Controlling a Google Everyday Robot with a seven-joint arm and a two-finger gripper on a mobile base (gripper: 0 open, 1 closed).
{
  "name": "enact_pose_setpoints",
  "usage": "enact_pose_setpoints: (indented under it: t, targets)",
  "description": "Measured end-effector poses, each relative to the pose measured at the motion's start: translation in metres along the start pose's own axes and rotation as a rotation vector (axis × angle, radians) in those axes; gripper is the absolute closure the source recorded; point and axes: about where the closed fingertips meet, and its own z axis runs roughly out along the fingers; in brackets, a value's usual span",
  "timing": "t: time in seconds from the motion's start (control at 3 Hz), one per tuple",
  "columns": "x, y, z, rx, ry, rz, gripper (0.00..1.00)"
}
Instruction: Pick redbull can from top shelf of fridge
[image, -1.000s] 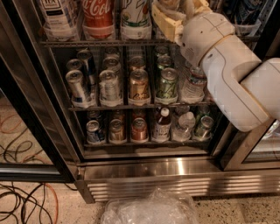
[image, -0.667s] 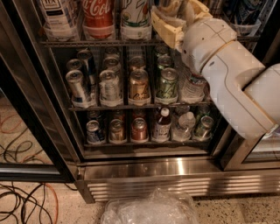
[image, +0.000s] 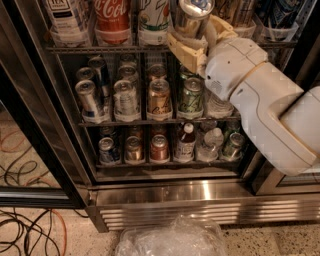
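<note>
Since the gripper (image: 198, 39) looks clamped on the can (image: 192, 15) at the top shelf (image: 100, 49), lift slightly, then pull straight back, upright.

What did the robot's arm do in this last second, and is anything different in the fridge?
The gripper has dropped slightly in the view and edged left. A silver redbull can now shows between its fingers, apparently gripped, at the top shelf. The other cans and bottles in the fridge stayed put.
</note>
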Motion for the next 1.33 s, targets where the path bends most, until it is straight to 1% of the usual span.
enact_pose_setpoints:
  t: [0.33, 0.67, 1.0, 1.33]
  targets:
    - [0.003, 0.025, -0.023, -0.087, 0.019, -0.002, 1.00]
    - [0.003, 0.025, -0.022, -0.086, 0.019, -0.003, 1.00]
    - [-0.003, 0.039, -0.028, -0.112, 0.013, -0.009, 1.00]
    - [-0.007, 0.073, -0.044, -0.175, 0.011, 0.028, 1.00]
